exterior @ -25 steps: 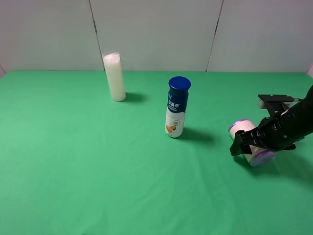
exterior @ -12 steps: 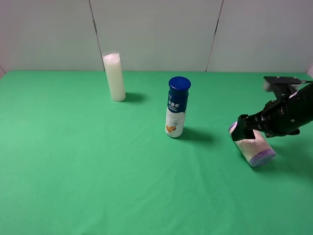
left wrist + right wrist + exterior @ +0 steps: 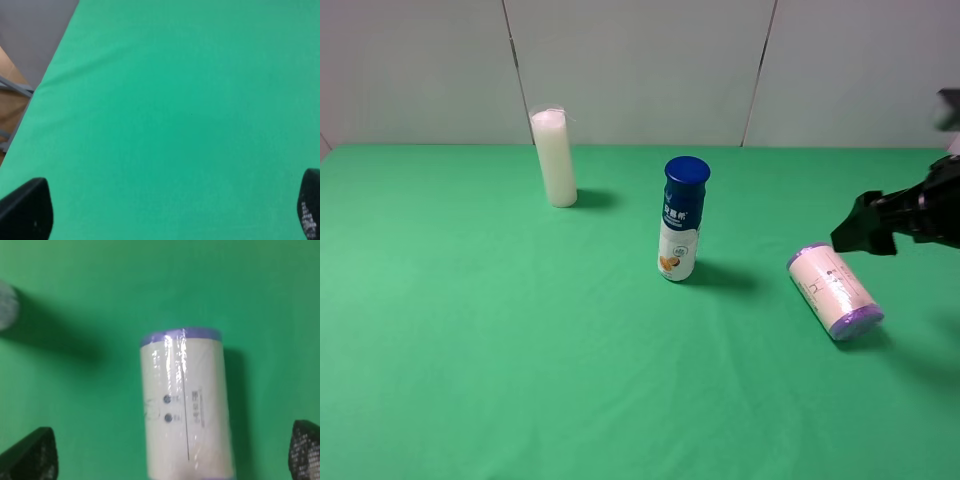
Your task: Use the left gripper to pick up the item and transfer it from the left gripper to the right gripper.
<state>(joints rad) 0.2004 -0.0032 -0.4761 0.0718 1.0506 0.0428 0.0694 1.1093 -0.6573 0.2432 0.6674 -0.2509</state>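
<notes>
Overhead, the item [image 3: 834, 291] lies on its side on the green table [image 3: 470, 330], right of the blue-capped bottle [image 3: 680, 218] and well apart from the tall white cylinder [image 3: 554, 157]; the right gripper [image 3: 865, 224] hangs just above and behind it, not touching. Through the left wrist camera, the left gripper [image 3: 165, 212] shows both fingertips [image 3: 27, 210] spread wide over bare cloth. Through the right wrist camera, the right gripper's spread fingertips [image 3: 30, 455] flank the item, clear of it.
</notes>
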